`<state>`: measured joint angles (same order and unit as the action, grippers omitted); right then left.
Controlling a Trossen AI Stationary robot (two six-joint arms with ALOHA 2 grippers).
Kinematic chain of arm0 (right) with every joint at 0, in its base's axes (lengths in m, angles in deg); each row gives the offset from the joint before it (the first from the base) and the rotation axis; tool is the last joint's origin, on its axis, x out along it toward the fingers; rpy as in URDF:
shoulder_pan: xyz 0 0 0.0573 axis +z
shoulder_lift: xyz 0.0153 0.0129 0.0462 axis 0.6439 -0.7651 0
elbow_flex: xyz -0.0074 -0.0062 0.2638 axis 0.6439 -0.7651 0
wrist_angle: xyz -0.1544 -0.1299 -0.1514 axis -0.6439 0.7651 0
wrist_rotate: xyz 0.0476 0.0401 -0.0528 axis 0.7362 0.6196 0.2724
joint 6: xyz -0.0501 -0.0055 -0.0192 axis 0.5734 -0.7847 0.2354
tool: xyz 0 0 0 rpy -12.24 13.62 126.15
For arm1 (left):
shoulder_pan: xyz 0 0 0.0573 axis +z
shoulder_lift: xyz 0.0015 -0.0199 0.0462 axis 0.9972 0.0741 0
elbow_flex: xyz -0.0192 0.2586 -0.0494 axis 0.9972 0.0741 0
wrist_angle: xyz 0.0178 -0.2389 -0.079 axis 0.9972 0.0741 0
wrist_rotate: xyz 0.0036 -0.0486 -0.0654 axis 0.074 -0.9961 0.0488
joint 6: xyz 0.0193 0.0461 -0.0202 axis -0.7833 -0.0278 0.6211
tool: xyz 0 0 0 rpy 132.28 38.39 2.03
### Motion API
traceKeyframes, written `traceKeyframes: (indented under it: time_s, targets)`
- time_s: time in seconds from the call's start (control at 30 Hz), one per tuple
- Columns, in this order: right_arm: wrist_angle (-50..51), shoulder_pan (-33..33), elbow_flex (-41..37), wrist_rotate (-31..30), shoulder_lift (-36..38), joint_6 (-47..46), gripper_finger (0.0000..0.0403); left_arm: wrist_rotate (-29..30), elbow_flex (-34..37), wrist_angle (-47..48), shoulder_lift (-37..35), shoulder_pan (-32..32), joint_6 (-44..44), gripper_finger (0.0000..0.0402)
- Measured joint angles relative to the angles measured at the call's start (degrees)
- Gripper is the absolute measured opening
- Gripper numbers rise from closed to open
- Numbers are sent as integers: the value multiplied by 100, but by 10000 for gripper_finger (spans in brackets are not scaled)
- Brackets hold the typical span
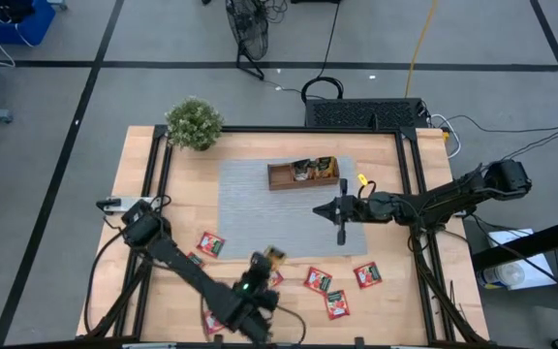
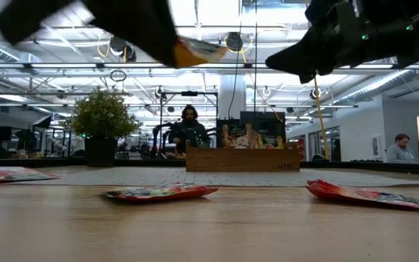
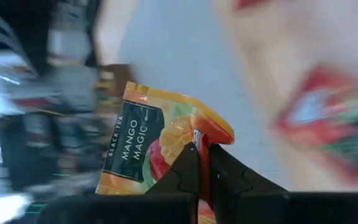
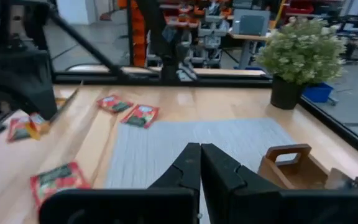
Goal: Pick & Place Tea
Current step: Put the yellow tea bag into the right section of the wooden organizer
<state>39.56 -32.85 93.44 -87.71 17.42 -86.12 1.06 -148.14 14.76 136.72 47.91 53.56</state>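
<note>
My left gripper (image 3: pixel 204 163) is shut on an orange-yellow tea packet (image 3: pixel 160 143) printed "Mango Magic", held high over the table's near middle (image 1: pixel 275 255). Several red tea packets lie flat on the wood near the front edge, among them one (image 1: pixel 210 244), another (image 1: pixel 318 279) and a third (image 1: pixel 367 274). The brown wooden tray (image 1: pixel 303 174) stands on the grey mat (image 1: pixel 250 208) with packets inside. My right gripper (image 1: pixel 323 208) hovers shut over the mat's right part, holding nothing. My left gripper pinches the orange packet between its two fingers at one edge near a corner (image 3: pixel 209 140). Most of the packet sticks out beyond the fingertips. It is lifted well clear of the table (image 2: pixel 198 51), and the fingers slant downward from the table's near-left side.
A potted plant (image 1: pixel 194 123) stands at the far left corner. More red packets lie near the front edge (image 1: pixel 336 304) and by the left arm (image 1: pixel 213 320). People sit in the room behind the table (image 2: pixel 188 127). Bare mat lies left of the tray.
</note>
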Motion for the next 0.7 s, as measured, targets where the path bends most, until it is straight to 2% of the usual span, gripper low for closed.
traceKeyframes:
  time_s: [0.13,0.37,0.53,0.7]
  targets:
    - [-461,-304,0,122,-383,-77,16,557,11,40,1,580,-1044,14]
    - [-1161,-1020,0,1421,-952,-694,108,1199,13,37,2,1467,-1961,14]
    - [-1659,-1552,0,2067,-1360,-1049,162,1249,13,-5,2,1922,-2418,14]
    - [-2399,-1970,2,2816,-1750,-1286,177,1255,15,-105,0,2160,-2550,14]
